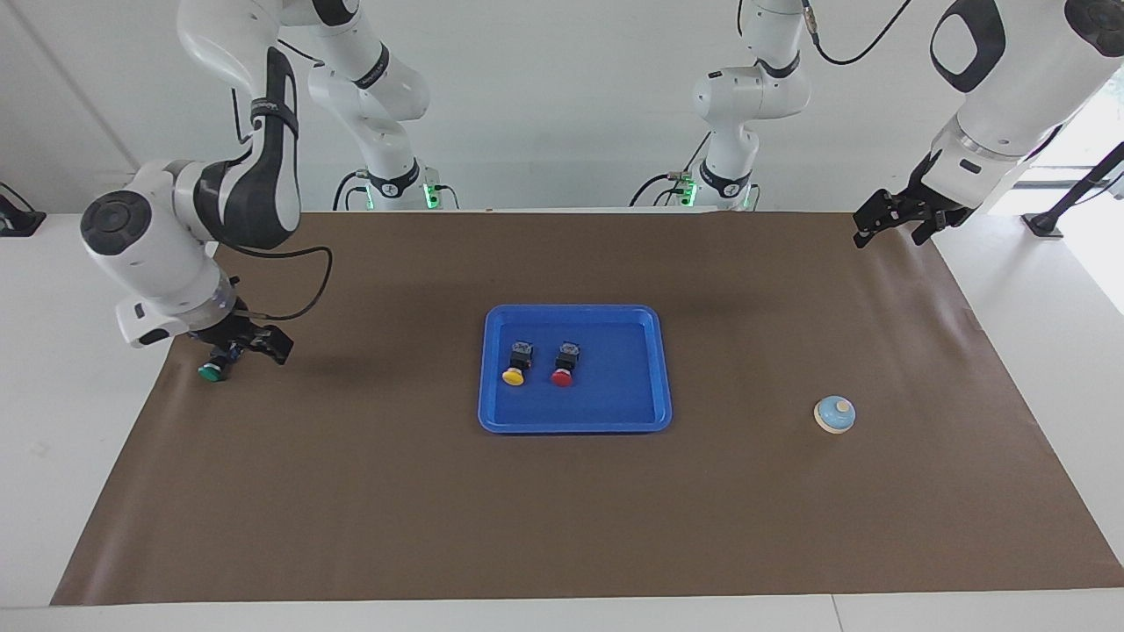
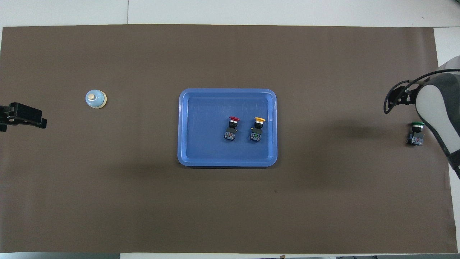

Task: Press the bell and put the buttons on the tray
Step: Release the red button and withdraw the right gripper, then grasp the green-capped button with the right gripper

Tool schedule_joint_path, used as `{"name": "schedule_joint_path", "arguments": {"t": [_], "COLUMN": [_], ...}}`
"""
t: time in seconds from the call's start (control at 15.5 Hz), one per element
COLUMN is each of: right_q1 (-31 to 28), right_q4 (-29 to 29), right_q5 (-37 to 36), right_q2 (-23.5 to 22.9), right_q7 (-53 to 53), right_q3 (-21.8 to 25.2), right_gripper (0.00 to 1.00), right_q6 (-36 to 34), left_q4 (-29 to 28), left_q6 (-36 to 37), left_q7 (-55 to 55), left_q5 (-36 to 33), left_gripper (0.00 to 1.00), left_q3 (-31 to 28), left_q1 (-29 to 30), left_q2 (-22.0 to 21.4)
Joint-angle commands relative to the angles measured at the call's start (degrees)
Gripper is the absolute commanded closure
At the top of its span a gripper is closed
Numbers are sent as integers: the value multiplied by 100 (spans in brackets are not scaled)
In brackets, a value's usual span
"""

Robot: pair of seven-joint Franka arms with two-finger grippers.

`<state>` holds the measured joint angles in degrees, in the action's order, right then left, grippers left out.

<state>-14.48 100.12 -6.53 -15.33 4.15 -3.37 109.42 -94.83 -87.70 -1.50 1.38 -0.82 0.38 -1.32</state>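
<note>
The blue tray (image 1: 575, 421) (image 2: 187, 126) lies at the middle of the brown mat. A yellow button (image 1: 516, 362) (image 2: 257, 128) and a red button (image 1: 565, 363) (image 2: 232, 128) lie on their sides in it, side by side. The green button (image 1: 213, 369) (image 2: 416, 133) lies on the mat at the right arm's end. My right gripper (image 1: 253, 347) hangs low, open, right beside and over it; the gripper shows beside the arm in the overhead view. The bell (image 1: 834, 414) (image 2: 95, 99) stands toward the left arm's end. My left gripper (image 1: 896, 230) (image 2: 21, 117) waits raised and open over that end's mat edge.
The brown mat (image 1: 395, 491) covers most of the white table. The right arm's forearm (image 2: 440, 115) reaches over the mat's edge next to the green button. Both arm bases (image 1: 395, 184) stand at the robots' edge of the table.
</note>
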Motion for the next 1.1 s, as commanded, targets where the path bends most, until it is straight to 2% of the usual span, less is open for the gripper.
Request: {"name": "schedule_joint_path", "arguments": {"t": [0.0, 0.19, 0.32, 0.58, 0.9, 1.03], "right_q1": [-484, -1143, -1294, -1312, -1417, -1523], "right_q4": [866, 1789, 2221, 2328, 2485, 2661], "right_q5": [-130, -130, -130, -103, -42, -42], "right_q2": [363, 540, 636, 444, 373, 329], "right_q7": [-571, -1125, -1206, -1197, -1223, -1372], "right_q3": [-102, -102, -102, -111, -111, -111], "right_gripper": [0, 0, 0, 0, 0, 0], "right_q6": [841, 2132, 2696, 3067, 3216, 3514], "left_q4": [35, 35, 35, 35, 35, 35], "left_q6": [60, 60, 60, 60, 60, 60], "left_q7": [-17, -17, -17, -17, -17, -17], "left_q5": [-68, -68, -68, -68, -68, -68], "left_gripper": [0, 0, 0, 0, 0, 0], "left_q3": [3, 3, -6, -6, -6, 2], "left_q1": [6, 6, 6, 6, 6, 6], "left_q2": [-35, -35, -35, -35, -35, -35]}}
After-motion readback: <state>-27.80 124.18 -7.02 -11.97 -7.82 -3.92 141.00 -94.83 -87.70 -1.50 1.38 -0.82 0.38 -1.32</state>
